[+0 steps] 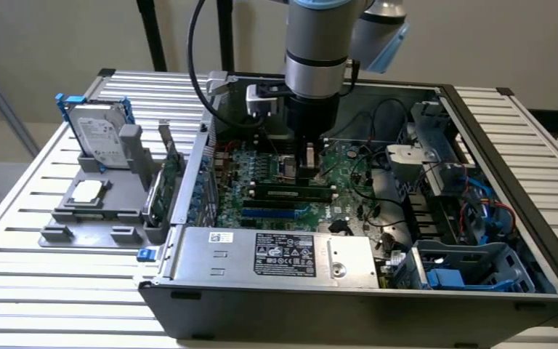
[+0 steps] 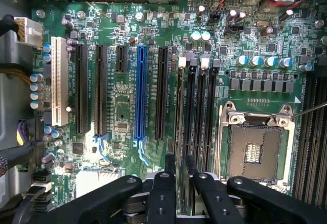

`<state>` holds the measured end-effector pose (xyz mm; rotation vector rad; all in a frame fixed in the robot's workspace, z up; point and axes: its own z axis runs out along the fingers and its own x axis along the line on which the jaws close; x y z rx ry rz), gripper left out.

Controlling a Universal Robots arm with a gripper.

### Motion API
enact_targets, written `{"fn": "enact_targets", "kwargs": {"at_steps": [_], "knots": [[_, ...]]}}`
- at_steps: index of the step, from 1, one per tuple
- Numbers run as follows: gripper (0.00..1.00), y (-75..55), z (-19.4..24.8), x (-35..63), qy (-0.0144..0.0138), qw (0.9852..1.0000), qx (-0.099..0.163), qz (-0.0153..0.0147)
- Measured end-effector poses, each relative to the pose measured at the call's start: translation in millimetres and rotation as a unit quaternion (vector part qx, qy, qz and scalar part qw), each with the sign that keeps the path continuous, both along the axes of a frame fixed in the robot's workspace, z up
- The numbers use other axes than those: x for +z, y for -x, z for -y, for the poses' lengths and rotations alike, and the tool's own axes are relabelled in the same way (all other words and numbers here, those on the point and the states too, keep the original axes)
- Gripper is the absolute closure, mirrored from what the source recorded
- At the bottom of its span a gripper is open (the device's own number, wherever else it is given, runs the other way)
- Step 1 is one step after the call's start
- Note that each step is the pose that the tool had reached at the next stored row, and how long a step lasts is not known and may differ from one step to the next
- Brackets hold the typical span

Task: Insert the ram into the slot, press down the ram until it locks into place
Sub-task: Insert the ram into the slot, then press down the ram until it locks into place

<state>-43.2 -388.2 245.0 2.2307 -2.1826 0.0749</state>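
Note:
The ram (image 1: 289, 193) is a thin green stick with a pale label. It stands on edge along a black memory slot (image 2: 180, 111) in the middle of the motherboard (image 1: 342, 182). My gripper (image 1: 308, 173) comes straight down on the stick's top edge, toward its end on the exterior view's right. In the wrist view the two black fingers (image 2: 164, 188) sit close together astride that slot, the gripper (image 2: 182, 185) part open over the ram's thin edge. Parallel black slots (image 2: 202, 116) lie beside it, with white end clips (image 2: 204, 60).
A blue slot (image 2: 141, 91) and the open CPU socket (image 2: 254, 150) flank the memory slots. An upright green expansion card (image 1: 171, 178) and a hard drive (image 1: 99, 134) stand in a grey holder outside the case. The power supply (image 1: 269, 254) and drive cages (image 1: 453, 218) crowd the case.

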Motion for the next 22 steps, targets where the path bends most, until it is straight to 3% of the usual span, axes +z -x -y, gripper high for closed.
{"fn": "enact_targets", "kwargs": {"at_steps": [2,4,19,20,22], "knots": [[0.87,0.0,0.0,1.2,0.0,1.0,0.0,-0.0016],[0.89,0.0,-0.1,1.2,-0.0002,1.0,0.0,-0.0017],[0.89,0.0,0.0,1.3,-0.0001,1.0,0.0,-0.002],[0.89,0.0,0.0,1.1,-0.0001,1.0,0.0,-0.003],[0.89,0.0,0.0,0.5,-0.0001,1.0,0.0,-0.0095]]}}
